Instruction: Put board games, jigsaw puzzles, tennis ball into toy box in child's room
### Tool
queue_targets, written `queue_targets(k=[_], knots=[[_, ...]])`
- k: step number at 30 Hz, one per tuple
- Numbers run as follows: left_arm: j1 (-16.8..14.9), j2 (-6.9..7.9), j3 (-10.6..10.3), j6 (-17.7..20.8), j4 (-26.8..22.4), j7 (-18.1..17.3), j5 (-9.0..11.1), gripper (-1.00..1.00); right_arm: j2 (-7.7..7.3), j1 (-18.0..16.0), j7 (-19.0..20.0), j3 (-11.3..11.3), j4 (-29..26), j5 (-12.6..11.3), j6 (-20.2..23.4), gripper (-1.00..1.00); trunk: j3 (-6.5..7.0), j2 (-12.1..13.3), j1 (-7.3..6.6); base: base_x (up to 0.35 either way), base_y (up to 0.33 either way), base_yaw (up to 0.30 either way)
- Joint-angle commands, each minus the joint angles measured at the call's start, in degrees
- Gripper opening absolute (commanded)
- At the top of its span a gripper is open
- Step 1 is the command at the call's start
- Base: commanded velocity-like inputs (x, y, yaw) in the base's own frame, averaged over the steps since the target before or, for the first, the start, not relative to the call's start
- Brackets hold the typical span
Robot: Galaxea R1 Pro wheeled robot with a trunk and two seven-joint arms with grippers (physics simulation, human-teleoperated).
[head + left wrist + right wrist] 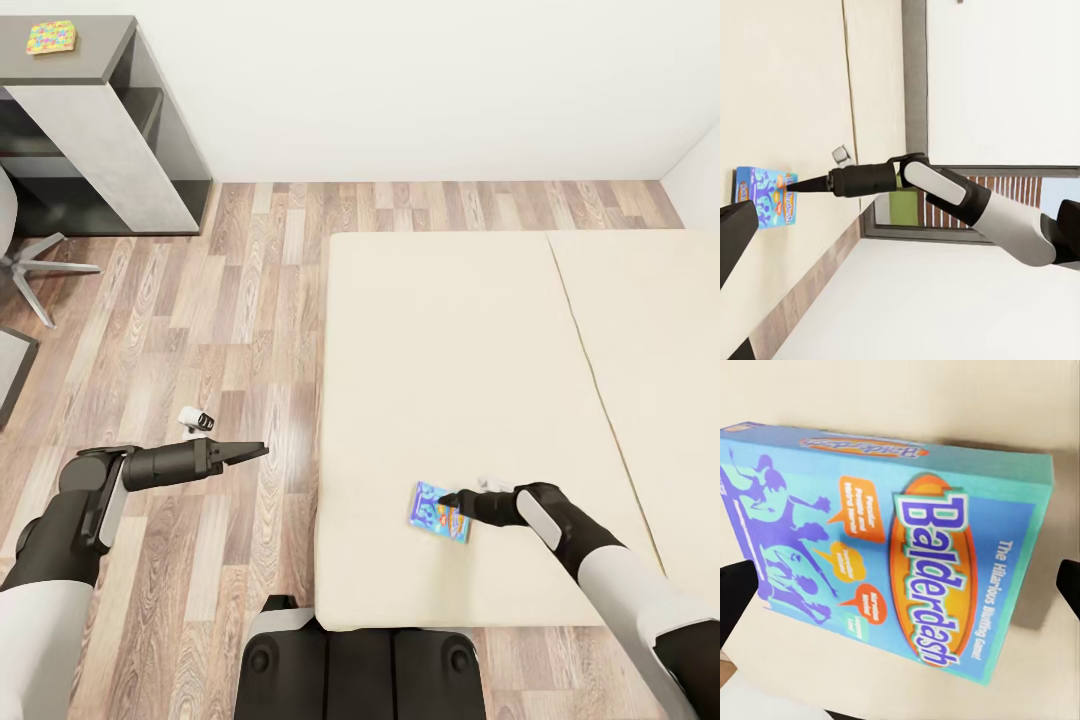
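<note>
A light blue board game (438, 511) printed "Balderdash" lies flat near the front edge of the beige bed (480, 360). My right gripper (447, 499) is right at the box and stands open, with a dark fingertip (736, 598) on each side of the board game (900, 540). The left wrist view looks across at that arm and the board game (766, 196) from the side. My left gripper (258, 450) hangs open over the wood floor, left of the bed, with nothing in it. A multicoloured jigsaw puzzle (52, 37) lies on a dark grey-topped unit (100, 60) at the far left.
An office chair base (35, 265) stands on the plank floor at the left. A white wall closes the far side. A seam (590, 370) runs down the mattress. My own dark base (360, 660) sits against the bed's front edge.
</note>
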Motion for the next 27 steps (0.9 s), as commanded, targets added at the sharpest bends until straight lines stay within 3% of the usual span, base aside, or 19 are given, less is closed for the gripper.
queue_targets(k=[1,27], knots=[[-0.02,0.00,0.01,0.61,-0.01,-0.25,-0.06,1.00,-0.11,-0.06,0.18,0.23,-0.04,0.07,0.12,1.00,-0.06,-0.09,0.03,0.000,0.000,0.000],[-0.02,-0.02,0.00,0.61,-0.01,-0.25,-0.06,1.00,0.57,-1.26,0.17,0.15,-0.03,-0.02,0.31,1.00,-0.34,-0.09,0.03,0.000,0.000,0.000]])
